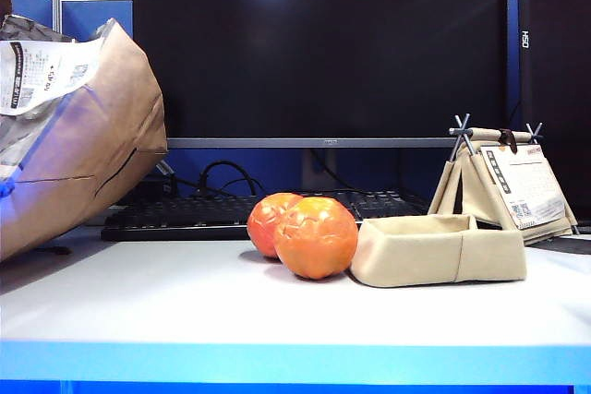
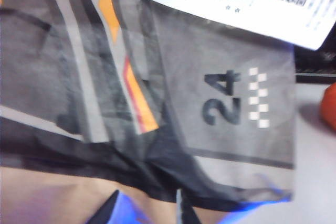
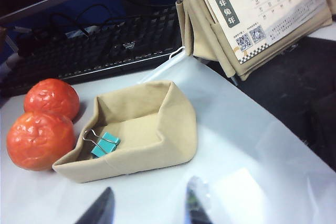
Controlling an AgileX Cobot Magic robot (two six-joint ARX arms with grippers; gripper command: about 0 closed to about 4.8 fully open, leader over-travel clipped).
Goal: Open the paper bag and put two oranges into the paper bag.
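The paper bag (image 1: 83, 136) leans tilted at the table's left, with its white receipt (image 1: 42, 71) up top. In the left wrist view its printed side (image 2: 210, 77) with "24" fills the frame, and my left gripper (image 2: 147, 211) hovers close over it, fingers apart, nothing between them. Two oranges (image 1: 316, 237) (image 1: 272, 221) sit touching at the table's middle. My right gripper (image 3: 149, 205) stands open over bare table, just short of the beige tray and right of the oranges (image 3: 41, 140) (image 3: 51, 98). Neither gripper shows in the exterior view.
A low beige fabric tray (image 1: 434, 251) beside the oranges holds a teal binder clip (image 3: 104, 142). A tent-shaped calendar stand (image 1: 508, 182) is behind it on the right. A black keyboard (image 1: 185, 214) and a monitor (image 1: 319, 43) line the back.
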